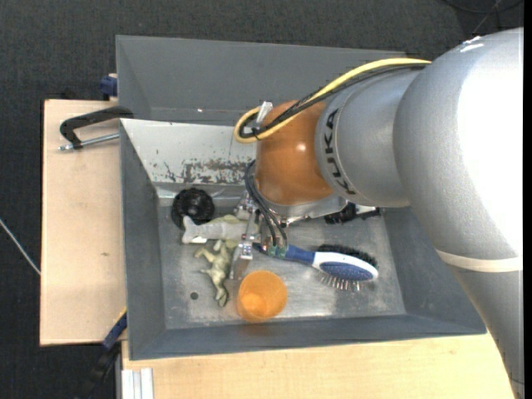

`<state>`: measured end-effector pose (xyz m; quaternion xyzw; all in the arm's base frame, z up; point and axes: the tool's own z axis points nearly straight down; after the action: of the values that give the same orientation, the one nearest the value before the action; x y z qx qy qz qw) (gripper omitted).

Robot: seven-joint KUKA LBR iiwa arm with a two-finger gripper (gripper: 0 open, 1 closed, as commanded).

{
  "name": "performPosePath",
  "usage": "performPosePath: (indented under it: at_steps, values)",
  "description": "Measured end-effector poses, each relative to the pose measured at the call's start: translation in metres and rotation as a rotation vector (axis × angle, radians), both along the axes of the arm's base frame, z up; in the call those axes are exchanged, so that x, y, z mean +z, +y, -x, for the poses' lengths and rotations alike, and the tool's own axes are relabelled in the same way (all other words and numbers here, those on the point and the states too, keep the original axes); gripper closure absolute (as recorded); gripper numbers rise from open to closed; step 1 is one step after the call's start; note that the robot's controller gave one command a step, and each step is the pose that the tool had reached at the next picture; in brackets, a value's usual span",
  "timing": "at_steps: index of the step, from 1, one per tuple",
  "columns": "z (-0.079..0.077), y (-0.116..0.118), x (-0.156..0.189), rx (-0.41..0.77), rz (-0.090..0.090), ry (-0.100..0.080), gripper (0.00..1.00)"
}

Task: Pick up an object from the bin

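My gripper (247,241) reaches down in the middle of the bin floor from under the orange wrist cover. Its metal fingers stand beside a white plastic piece (209,229) and just above a pale yellow-green toy figure (214,268). An orange cup (262,295) lies right below the fingers, near the front wall. A blue and white hairbrush (332,265) lies to the right, its handle end pointing at the gripper. A black round object (192,205) sits to the upper left by the back wall. Nothing is visibly held between the fingers.
The arm and its orange cover hide the right rear of the bin. Bare floor shows at the front left corner and to the right of the brush. The bin's sloped walls close in on all sides.
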<state>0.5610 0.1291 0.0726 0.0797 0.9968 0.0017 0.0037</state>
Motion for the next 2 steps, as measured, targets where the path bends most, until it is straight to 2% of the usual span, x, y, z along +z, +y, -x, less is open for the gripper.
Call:
performPosePath:
  at_steps: [1, 2]
  values:
    - [0.0221, 0.0033, 0.0027, 0.253, 0.002, -0.007, 0.0]
    - [0.0206, 0.0037, 0.0042, 0.251, 0.0, -0.012, 1.0]
